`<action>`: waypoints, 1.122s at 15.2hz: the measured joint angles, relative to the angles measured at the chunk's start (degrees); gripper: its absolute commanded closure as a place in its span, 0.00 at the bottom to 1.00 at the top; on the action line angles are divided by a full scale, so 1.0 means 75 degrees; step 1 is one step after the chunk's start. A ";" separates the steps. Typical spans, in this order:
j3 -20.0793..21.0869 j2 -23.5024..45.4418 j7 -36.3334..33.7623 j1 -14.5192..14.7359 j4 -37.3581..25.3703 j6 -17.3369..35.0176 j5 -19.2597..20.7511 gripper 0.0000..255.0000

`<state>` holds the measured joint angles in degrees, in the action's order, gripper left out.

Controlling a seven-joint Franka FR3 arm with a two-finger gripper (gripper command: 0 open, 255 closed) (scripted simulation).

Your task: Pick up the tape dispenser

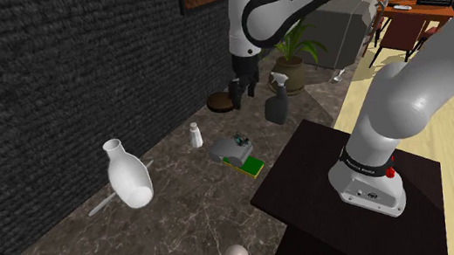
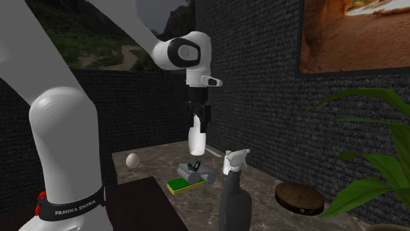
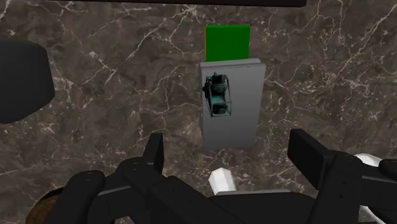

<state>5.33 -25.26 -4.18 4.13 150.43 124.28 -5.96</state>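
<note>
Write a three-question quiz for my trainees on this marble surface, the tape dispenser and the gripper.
1. True or false: the gripper is shut on the tape dispenser.
2. What does the tape dispenser rest on? A) a grey block B) a white vase C) a wooden disc
3. Fill in: the sponge at the block's end has a ____ top.

Key: 1 false, the fingers stand open, clear of it; 2 A; 3 green.
</note>
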 measured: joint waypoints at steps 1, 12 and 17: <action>0.0037 0.0295 0.0020 0.0039 0.0035 0.0312 -0.0041 0.00; 0.0175 0.2492 0.0316 0.0220 0.0179 0.2558 -0.0255 0.00; 0.0177 0.2861 0.0352 0.0218 0.0229 0.2979 -0.0265 1.00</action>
<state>6.66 -3.80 -1.54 5.76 152.15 146.62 -7.95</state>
